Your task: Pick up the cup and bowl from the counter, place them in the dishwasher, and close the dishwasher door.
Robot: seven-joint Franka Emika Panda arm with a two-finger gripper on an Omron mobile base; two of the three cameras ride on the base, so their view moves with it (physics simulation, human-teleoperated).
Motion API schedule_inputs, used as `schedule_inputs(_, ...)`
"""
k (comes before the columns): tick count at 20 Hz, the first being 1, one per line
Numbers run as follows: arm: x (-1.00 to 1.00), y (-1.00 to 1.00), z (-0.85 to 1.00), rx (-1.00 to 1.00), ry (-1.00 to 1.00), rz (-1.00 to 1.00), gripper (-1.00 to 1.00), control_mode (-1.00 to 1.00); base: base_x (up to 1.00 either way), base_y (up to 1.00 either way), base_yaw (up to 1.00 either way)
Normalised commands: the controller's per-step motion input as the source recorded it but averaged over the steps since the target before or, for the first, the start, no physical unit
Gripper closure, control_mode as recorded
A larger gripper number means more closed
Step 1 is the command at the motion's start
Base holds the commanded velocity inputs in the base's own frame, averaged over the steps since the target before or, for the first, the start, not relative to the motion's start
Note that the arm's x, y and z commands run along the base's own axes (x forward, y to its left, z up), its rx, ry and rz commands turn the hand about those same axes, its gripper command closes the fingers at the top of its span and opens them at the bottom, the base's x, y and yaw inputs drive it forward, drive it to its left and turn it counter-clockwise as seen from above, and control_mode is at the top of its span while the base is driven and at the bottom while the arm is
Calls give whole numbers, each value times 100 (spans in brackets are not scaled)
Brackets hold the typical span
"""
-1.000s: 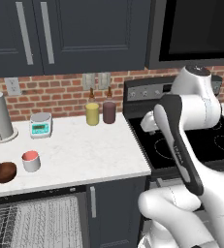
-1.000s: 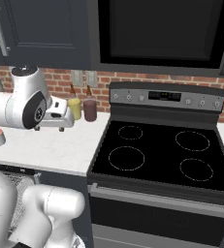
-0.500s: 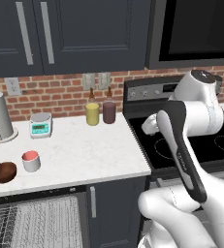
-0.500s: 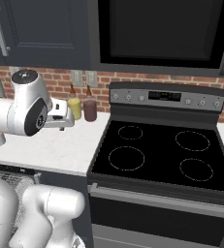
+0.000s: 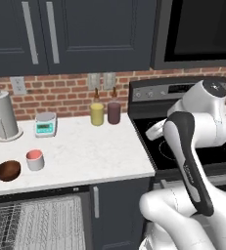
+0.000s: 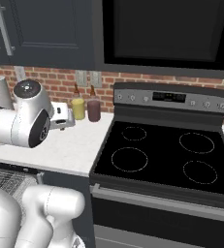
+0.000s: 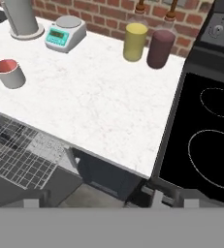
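Hovering high over the counter's front edge, the gripper (image 7: 108, 202) shows only two small fingertips (image 7: 32, 203) at the bottom of the hand view, set well apart with nothing between them: open, empty. Outward: white counter (image 7: 99, 101), then far left the cup (image 7: 10, 73), pink inside and apparently empty, with the dark bowl (image 5: 8, 170) touching or just beside it; bowl looks empty too. Below them the dishwasher (image 5: 36, 222) stands open, white wire rack out, nothing seen in it. Risks: cup and bowl sit so close that fingers closing on one may knock the other; both lie near the counter edge and could be pushed off. Yellow bottle (image 7: 135, 42) and maroon bottle (image 7: 160, 49) stand well clear.
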Motion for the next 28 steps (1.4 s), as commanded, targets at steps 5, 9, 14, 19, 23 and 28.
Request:
schedule_inputs(5, 0, 0, 0, 0, 0, 0, -100, 100, 0, 0, 26)
schedule_inputs(9, 0, 0, 0, 0, 0, 0, -100, 100, -8, 0, 29)
schedule_inputs(14, 0, 0, 0, 0, 0, 0, -100, 100, -51, 0, 42)
schedule_inputs(19, 0, 0, 0, 0, 0, 0, -100, 100, -8, 8, 36)
schedule_inputs(23, 0, 0, 0, 0, 0, 0, -100, 100, 14, 6, 36)
schedule_inputs(28, 0, 0, 0, 0, 0, 0, -100, 100, 20, -26, 26)
